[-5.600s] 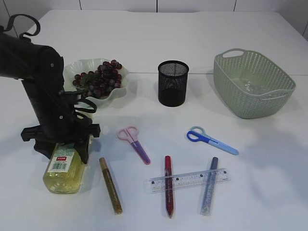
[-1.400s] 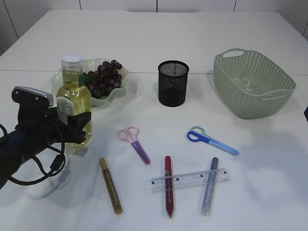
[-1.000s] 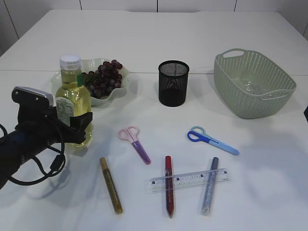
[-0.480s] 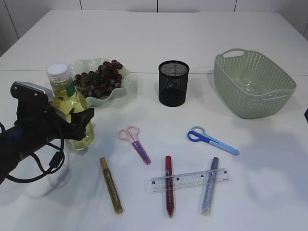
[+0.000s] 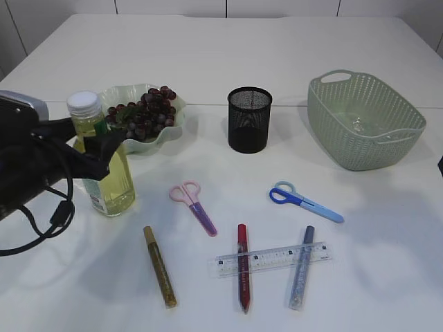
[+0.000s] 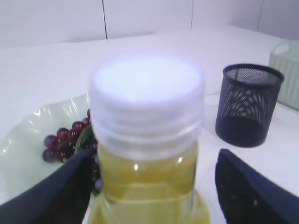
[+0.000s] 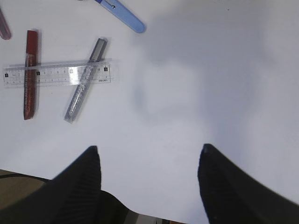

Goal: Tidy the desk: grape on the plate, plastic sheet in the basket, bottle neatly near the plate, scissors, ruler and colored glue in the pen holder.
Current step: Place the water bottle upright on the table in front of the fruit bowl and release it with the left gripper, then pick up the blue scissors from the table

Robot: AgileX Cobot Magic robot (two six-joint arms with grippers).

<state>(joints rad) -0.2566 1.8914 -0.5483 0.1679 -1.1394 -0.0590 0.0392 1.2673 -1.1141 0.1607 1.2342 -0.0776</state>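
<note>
The left pincer (image 6: 149, 186), spread wide, is flanking the upright yellow plastic bottle (image 5: 105, 162), needing a straight retreat without tipping it.

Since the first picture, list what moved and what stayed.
The bottle, then lying flat, now stands upright beside the plate. The left gripper has opened and is drawing back. The scissors, ruler, glue sticks, pen holder and basket stayed put.

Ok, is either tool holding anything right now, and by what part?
Nothing is held. The left tool stands open either side of the bottle, near its top, with a gap on one side. The right tool hangs open over the table.
</note>
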